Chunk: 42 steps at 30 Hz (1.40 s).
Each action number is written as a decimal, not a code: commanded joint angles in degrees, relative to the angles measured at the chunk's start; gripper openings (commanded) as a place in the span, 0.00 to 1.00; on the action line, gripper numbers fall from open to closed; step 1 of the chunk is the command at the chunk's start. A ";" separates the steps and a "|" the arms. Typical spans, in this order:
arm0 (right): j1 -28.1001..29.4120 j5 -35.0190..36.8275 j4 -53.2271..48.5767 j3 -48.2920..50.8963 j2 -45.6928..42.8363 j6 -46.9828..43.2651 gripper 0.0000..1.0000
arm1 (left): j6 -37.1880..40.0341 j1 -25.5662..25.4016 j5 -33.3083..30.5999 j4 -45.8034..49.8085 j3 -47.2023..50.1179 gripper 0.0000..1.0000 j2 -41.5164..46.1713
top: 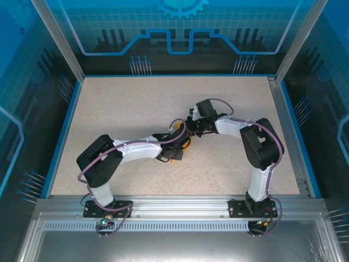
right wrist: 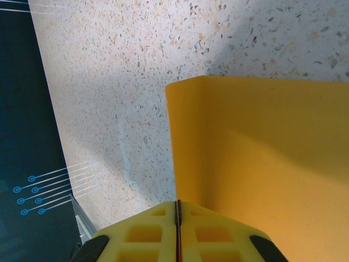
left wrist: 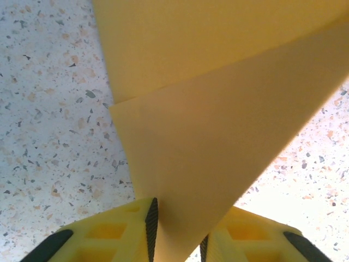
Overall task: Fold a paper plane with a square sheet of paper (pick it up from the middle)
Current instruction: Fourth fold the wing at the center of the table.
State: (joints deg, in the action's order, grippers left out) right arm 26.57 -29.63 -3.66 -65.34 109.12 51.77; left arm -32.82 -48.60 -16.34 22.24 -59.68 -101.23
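Progress check: the square sheet of paper was off the desk and held up between the two arms, mid-desk. Left wrist view showed a diagonal flap lying over another layer, so I'd say at least one fold was in. No sharp nose, centre crease or wings though, so most of the plane was left to do.

The left arm and right arm both bent inward, wrists nearly meeting. The right fingers were pressed together on the sheet's edge. The left fingers straddled the folded part with a gap between them; couldn't tell if they really clamped it.
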 commanded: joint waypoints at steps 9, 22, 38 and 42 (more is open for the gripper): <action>-0.74 -0.69 -2.41 -0.85 0.75 -1.34 0.10 | 1.86 -0.44 -1.09 0.64 -0.90 0.22 -0.52; -5.42 3.85 -6.94 5.22 -9.06 -5.93 0.40 | 4.74 0.85 4.29 -4.70 0.50 0.09 -0.02; -4.11 5.20 -5.53 16.57 -20.04 -6.46 0.51 | 4.85 8.56 23.03 -14.83 7.44 0.11 2.07; -1.43 4.95 -2.84 16.56 -18.06 -4.85 0.45 | 5.29 10.08 28.07 -16.16 7.73 0.12 1.04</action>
State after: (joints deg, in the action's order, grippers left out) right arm 23.57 -24.27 -8.91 -49.08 89.58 45.60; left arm -28.40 -39.40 5.65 8.32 -53.01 -100.86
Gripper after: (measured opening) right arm 0.462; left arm 0.115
